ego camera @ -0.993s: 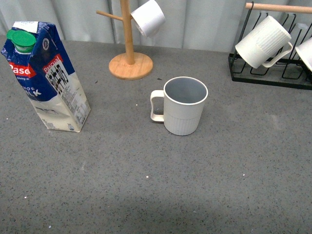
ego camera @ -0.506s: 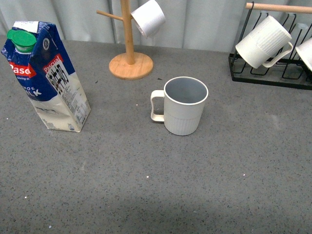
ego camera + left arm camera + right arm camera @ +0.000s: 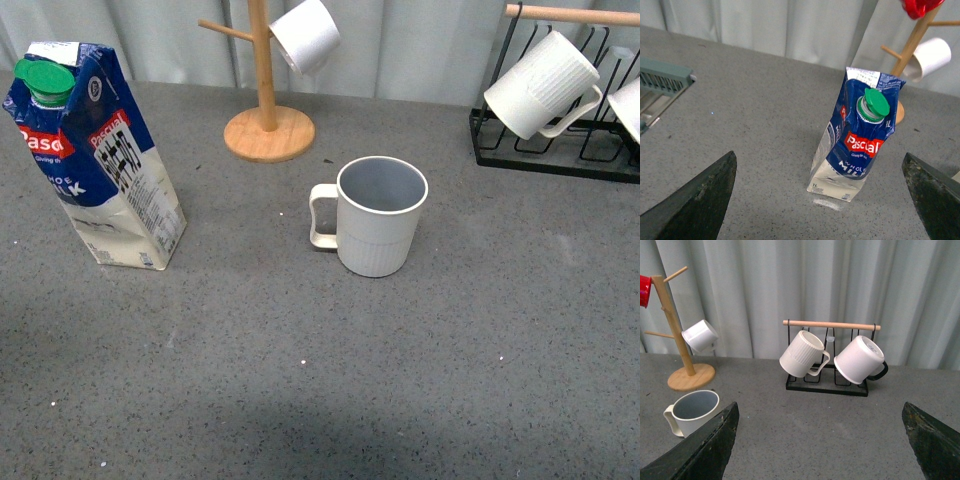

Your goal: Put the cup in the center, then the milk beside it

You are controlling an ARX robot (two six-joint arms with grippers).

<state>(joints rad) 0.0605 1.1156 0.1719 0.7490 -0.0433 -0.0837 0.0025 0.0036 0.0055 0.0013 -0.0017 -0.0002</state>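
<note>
Left of the cup (image 3: pixel 378 225), milk (image 3: pixel 100 160) reads "Pascual" — left end effector (image 3: pixel 818 156) and right end effector (image 3: pixel 820 405) gape.

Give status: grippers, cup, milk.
Left gripper open, empty, facing milk. Right gripper open, empty. Cup upright at centre; milk standing apart, to its left. Nothing between them.

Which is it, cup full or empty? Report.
Empty: inside the cup the front view shows bare grey-blue walls, no liquid.

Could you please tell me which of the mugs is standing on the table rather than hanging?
The ribbed cream cup with the grey-blue inside, upright near the middle. The others hang on the wooden mug tree and the black rack.
</note>
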